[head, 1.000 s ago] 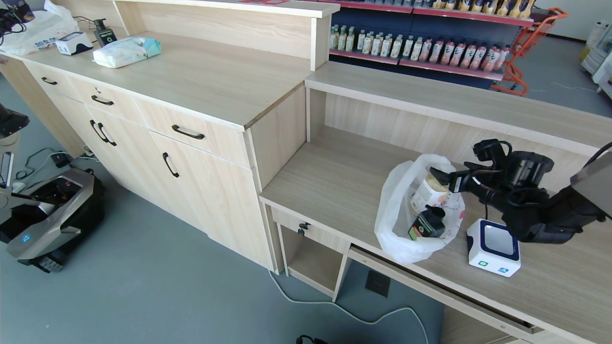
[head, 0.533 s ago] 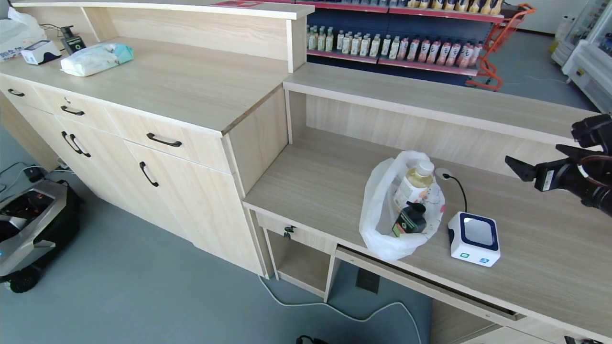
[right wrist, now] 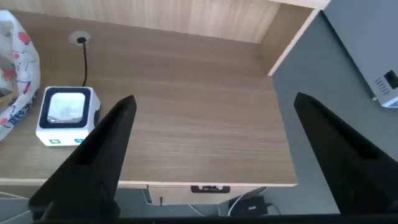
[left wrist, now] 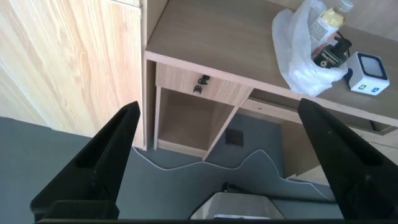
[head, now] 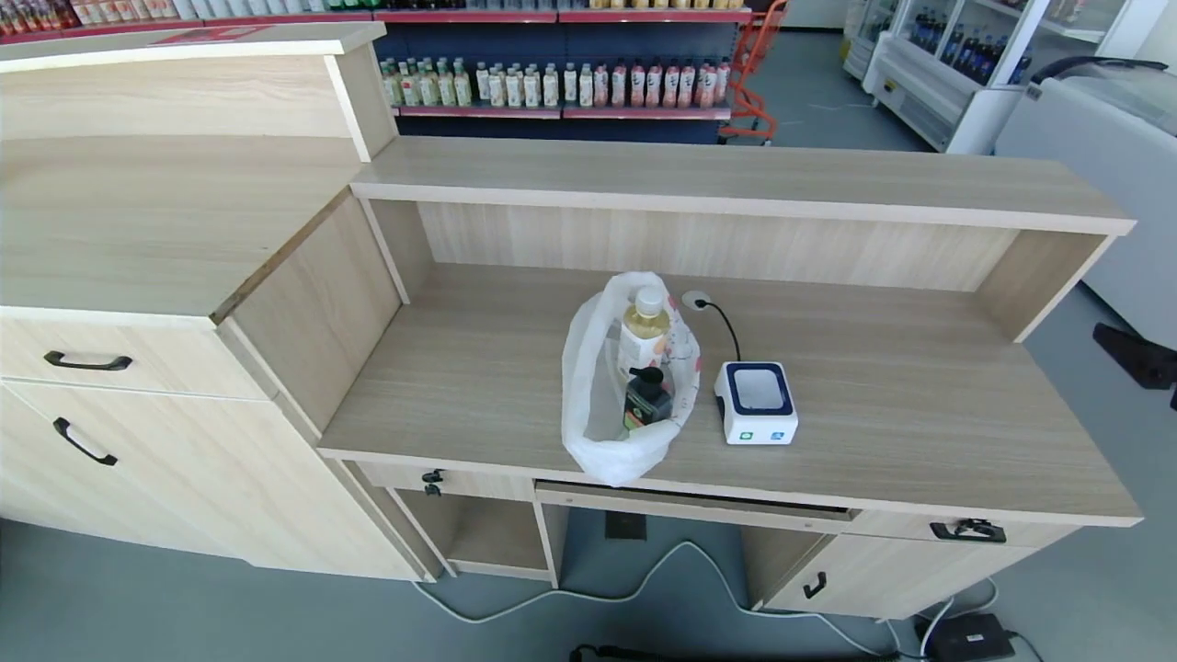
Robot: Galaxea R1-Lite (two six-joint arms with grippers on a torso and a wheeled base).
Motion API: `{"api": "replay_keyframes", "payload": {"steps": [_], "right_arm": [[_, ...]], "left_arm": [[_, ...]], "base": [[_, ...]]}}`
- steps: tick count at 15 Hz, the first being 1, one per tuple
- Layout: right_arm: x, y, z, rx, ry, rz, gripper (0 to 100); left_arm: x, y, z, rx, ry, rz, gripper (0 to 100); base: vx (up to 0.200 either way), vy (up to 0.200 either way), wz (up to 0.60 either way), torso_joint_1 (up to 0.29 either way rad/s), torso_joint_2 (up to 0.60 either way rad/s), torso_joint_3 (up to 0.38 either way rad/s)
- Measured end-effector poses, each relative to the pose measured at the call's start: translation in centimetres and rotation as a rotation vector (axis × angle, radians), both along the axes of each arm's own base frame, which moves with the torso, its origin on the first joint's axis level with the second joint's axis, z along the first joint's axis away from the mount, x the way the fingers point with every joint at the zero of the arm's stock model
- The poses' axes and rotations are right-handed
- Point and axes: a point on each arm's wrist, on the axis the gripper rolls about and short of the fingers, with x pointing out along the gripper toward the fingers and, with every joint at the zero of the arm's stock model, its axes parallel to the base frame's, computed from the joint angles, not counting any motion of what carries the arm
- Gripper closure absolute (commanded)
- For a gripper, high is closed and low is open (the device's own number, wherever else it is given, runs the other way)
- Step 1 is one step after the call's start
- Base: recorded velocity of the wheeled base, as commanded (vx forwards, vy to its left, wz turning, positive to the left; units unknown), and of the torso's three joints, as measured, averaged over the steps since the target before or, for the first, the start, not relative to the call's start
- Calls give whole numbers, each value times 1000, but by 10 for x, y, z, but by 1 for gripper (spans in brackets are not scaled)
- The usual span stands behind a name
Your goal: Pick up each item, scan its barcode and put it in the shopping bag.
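Head view first: the shopping bag (head: 588, 414) stands open on the counter (head: 919, 395), and inside it I count two items, a pale bottle (head: 642, 331) with a white cap, upright, and a dark pump bottle (head: 647, 401) in front of it. One scanner (head: 756, 402) sits just beside the bag, its cable (head: 726, 326) running back to the rear of the counter. A second ago my right fingers (head: 1136, 357) were at the pale bottle over the bag; now they're out past the counter's right end, and the camera itself has swung round.

Left wrist view: my left fingers (left wrist: 99, 162) are spread wide with nothing between them, high in front of the counter (left wrist: 205, 37), well apart from the bag (left wrist: 298, 62), both bottles (left wrist: 328, 20) (left wrist: 329, 55) and the scanner (left wrist: 367, 71).

Right wrist view: right fingers (right wrist: 93, 162) wide apart and empty, above the counter (right wrist: 205, 112), scanner (right wrist: 65, 115) and bag (right wrist: 15, 74) off to one side.
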Motion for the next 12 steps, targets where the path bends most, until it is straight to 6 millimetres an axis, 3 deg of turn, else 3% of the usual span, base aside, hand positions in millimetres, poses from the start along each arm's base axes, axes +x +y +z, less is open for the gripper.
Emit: {"api": "replay_keyframes", "payload": {"steps": [5,9,12], "right_arm": [[-56,25,-8,121,-78,-40,0],[-108,52,-32,-48,-177,61,0],[-126,58,-43,-91,-220,83,0]], "left_arm": [[0,0,0,0,0,0,0],[0,0,0,0,0,0,0],[0,0,0,0,0,0,0]], "base": [[0,0,0,0,0,0],[0,0,0,0,0,0],[0,0,-600,1,-1,4]]}}
